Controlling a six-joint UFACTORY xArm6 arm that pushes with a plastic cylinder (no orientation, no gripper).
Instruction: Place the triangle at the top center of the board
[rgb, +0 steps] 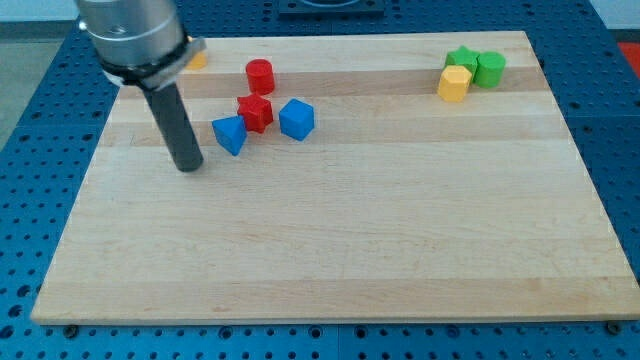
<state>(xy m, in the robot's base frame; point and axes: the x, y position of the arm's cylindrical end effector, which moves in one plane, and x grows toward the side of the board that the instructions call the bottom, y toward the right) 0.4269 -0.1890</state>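
On the board (330, 250), toward the view's upper left, my tip (188, 168) rests on bare wood. It is a plain rod: no jaws, nothing pinched or carried.

Just right of my tip, a narrow gap apart: blue triangle (230, 134), the task's block. It sits in the upper left part of the board, left of the top centre.

Right of and slightly above my tip, past the triangle: red star (255, 112), touching or nearly touching the triangle's upper right corner. Further right, blue cube (297, 119), near the star but apart from it. Above the star, red cylinder (260, 76), separate, close to the top edge.

Above my tip, beside the arm's housing: orange block (198, 59) at the top edge, mostly hidden, shape cannot be told.

Far right of my tip, at the top right corner: yellow block (454, 83), green star (461, 59) and green cylinder (490, 69) packed together, near the top and right edges.

Open room: wood below and to the right of my tip, across the whole lower half. Top edge between red cylinder and yellow block is open. Left edge lies near my tip.
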